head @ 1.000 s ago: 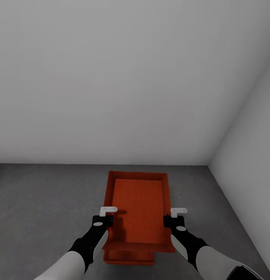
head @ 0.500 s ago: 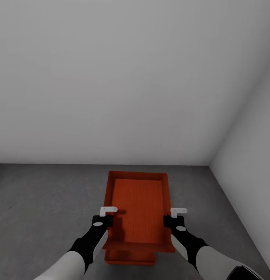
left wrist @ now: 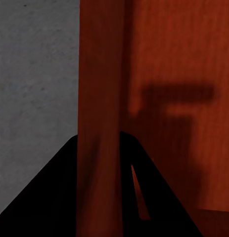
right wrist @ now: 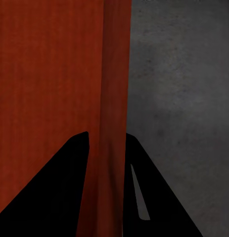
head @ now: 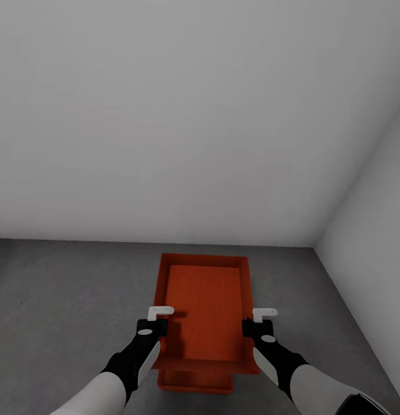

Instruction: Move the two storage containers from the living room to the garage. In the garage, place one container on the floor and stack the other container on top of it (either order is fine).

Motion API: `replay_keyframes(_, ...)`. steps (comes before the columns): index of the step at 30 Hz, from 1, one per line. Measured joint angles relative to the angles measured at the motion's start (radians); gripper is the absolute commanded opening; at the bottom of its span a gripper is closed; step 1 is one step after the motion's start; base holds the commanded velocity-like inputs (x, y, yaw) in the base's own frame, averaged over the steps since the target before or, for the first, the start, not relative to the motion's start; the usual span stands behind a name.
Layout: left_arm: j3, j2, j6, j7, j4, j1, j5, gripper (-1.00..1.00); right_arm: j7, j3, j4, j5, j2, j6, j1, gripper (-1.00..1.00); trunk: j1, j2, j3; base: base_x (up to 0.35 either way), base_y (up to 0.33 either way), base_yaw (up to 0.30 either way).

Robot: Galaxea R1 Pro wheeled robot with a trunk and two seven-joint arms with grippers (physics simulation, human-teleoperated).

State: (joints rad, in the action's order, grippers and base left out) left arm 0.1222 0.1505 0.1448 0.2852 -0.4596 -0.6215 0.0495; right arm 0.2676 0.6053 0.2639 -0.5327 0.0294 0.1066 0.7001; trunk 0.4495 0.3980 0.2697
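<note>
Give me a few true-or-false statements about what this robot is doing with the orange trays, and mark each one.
1. The left gripper and right gripper each clamp a long side wall of the upper tray. True.
2. A second tray peeks out beneath the held one, at its near end. True.
3. The floor is light wood planks. False: it is dark grey mottled concrete.
4. The held tray is full of boxes. False: it is empty.
5. The trays sit near a corner of pale grey walls. True.
</note>
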Motion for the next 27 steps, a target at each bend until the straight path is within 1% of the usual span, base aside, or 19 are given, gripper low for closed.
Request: replay_keyframes(27, 0.006, 0.001, 0.000, 0.006, 0.000, 0.000, 0.006, -1.00, -0.002, 0.001, 0.000, -0.001, -0.001, 0.000, 0.000, -1.00, 0.000, 0.000, 0.000, 0.000, 0.000, 0.000)
